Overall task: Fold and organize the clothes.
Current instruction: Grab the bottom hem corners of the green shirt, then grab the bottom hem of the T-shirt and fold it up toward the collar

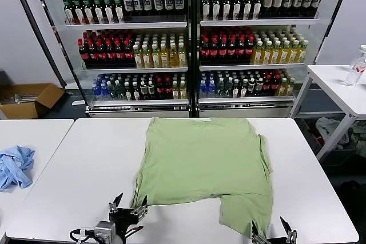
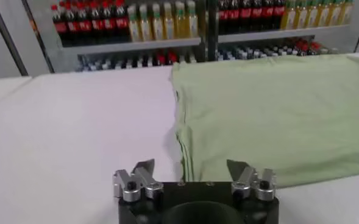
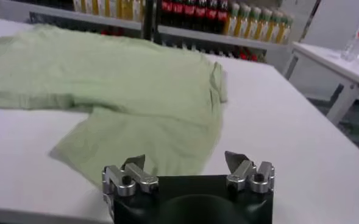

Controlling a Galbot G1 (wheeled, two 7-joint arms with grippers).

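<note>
The light green shirt (image 1: pixel 203 167) lies flat on the white table (image 1: pixel 74 170), partly folded, with one part hanging toward the front right edge. Its buttons and printed patch are hidden. My left gripper (image 1: pixel 129 205) is open at the shirt's front left corner, just above the table. In the left wrist view the shirt (image 2: pixel 277 115) lies just ahead of the open left gripper (image 2: pixel 191 170). My right gripper (image 1: pixel 273 228) is open at the shirt's front right corner. In the right wrist view the shirt (image 3: pixel 136 91) lies under and ahead of the open right gripper (image 3: pixel 185 163).
A light blue cloth (image 1: pixel 14 165) lies on a second table at the left. A drinks cooler (image 1: pixel 191 38) full of bottles stands behind the table. A side table (image 1: pixel 343 92) with a clear bottle (image 1: pixel 355 67) is at the right. A cardboard box (image 1: pixel 28 100) sits on the floor at left.
</note>
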